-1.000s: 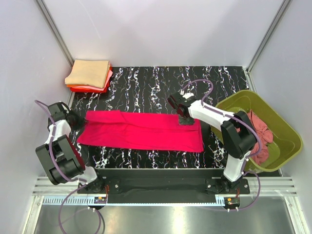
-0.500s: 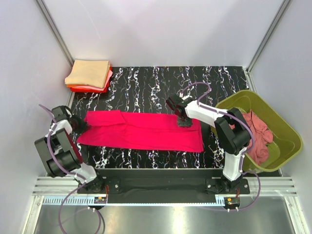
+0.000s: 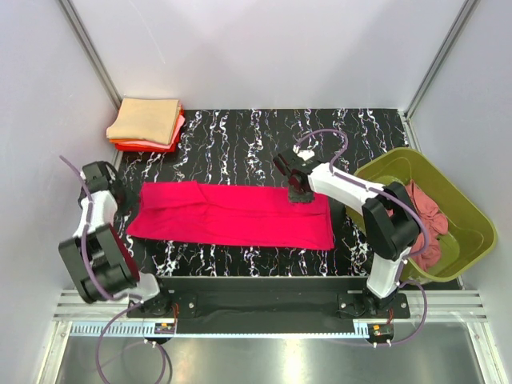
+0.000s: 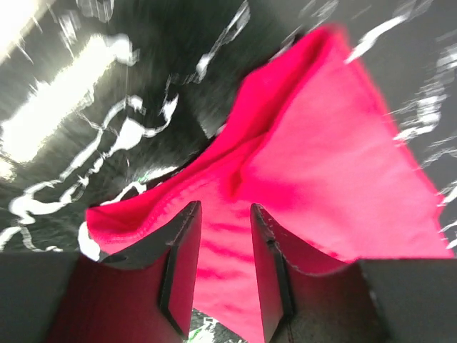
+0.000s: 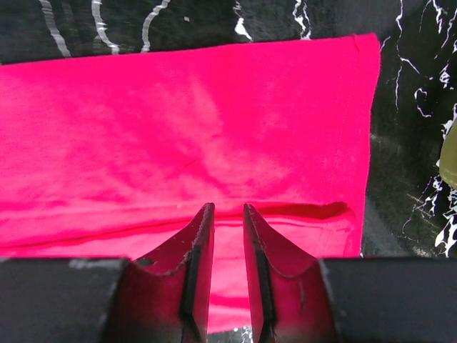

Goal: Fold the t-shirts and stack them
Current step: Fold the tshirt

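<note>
Crimson-pink t-shirt (image 3: 232, 214), already doubled into a long flat band, lying on the black marbled table (image 3: 240, 136) just beside the olive-green tub (image 3: 464, 220), its long axis pointing at the tub. A dusty-rose shirt (image 3: 424, 212) lies crumpled inside the tub, and the stack of folded shirts (image 3: 146, 122), tan on top, sits in the table corner farthest from the tub. The left gripper (image 4: 224, 209) hovers over the band's end away from the tub, jaws parted with nothing clamped, directly above a rumpled, turned-over corner. The right gripper (image 5: 228, 207) sits low on the band's far edge near the tub end. Its jaws are narrowly parted and its tips rest at a shallow ridge of cloth, with no fabric visibly pinched. The step in hand appears to be taking hold for the next crosswise fold. To do it well, each claw should probably close on every layer at its corner, not only the top ply. The left claw would do best to bite beyond the rumple so that the wrinkle is pulled out, not folded in. Lifting only enough to clear the cloth, and keeping the two grips level, should hold the edges square. The main risks are a dropped lower layer and a skewed fold.
</note>
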### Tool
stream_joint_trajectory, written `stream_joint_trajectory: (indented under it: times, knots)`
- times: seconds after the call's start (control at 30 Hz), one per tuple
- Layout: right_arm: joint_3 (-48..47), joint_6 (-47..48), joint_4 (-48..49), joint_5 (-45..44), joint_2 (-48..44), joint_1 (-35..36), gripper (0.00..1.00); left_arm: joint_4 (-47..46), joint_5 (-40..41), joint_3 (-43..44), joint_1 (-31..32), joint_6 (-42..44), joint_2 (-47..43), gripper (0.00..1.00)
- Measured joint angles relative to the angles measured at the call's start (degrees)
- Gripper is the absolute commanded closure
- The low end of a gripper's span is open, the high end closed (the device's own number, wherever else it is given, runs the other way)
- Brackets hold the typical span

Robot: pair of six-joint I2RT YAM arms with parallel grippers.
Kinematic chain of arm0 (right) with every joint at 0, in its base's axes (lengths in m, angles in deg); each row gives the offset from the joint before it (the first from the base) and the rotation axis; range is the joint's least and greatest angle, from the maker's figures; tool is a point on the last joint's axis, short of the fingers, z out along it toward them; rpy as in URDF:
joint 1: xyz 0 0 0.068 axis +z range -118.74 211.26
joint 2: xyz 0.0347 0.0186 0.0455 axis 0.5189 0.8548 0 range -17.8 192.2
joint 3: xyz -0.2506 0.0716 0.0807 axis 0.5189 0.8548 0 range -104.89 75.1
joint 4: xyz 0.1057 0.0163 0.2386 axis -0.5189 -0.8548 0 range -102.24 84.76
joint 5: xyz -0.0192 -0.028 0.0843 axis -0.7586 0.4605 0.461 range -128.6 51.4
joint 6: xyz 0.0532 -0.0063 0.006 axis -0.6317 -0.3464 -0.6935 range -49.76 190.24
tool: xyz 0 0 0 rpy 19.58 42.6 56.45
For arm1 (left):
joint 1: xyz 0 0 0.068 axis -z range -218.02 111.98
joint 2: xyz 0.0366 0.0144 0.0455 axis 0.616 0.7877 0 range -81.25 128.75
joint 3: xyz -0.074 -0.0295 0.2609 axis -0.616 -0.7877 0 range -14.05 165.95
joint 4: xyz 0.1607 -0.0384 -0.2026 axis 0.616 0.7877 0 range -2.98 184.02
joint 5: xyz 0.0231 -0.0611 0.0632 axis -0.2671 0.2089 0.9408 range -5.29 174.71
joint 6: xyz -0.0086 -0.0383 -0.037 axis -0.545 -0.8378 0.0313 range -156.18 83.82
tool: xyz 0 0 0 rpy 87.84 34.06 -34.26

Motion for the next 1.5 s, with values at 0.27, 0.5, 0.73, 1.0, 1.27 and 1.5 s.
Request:
stream_joint_trajectory:
  times: [0.27,0.5,0.73,1.0,1.27,1.5]
  knots:
    - [0.0,3.0,1.4,2.1,-3.1,0.3,0.69,-2.6,0.9,-1.3,13.0,-1.1,-10.3,0.65]
    - [0.0,6.3,2.6,5.1,-3.6,0.3,0.69,-5.7,-1.6,-6.3,18.1,-5.3,-3.6,0.65]
    - [0.8,7.8,3.4,6.1,-4.1,0.3,0.69,-6.3,0.4,-5.2,18.0,-7.7,5.6,0.62]
    - [5.1,10.5,3.8,6.2,-5.6,0.3,0.67,-6.1,2.7,-0.3,17.4,-9.6,10.2,0.6]
    - [5.3,14.3,4.4,7.5,-5.8,0.3,0.7,-2.6,4.9,4.2,13.6,-7.7,12.7,0.57]
    - [7.6,13.9,4.4,7.4,-5.6,0.3,0.74,-1.6,5.6,6.6,13.1,-6.0,13.0,0.57]
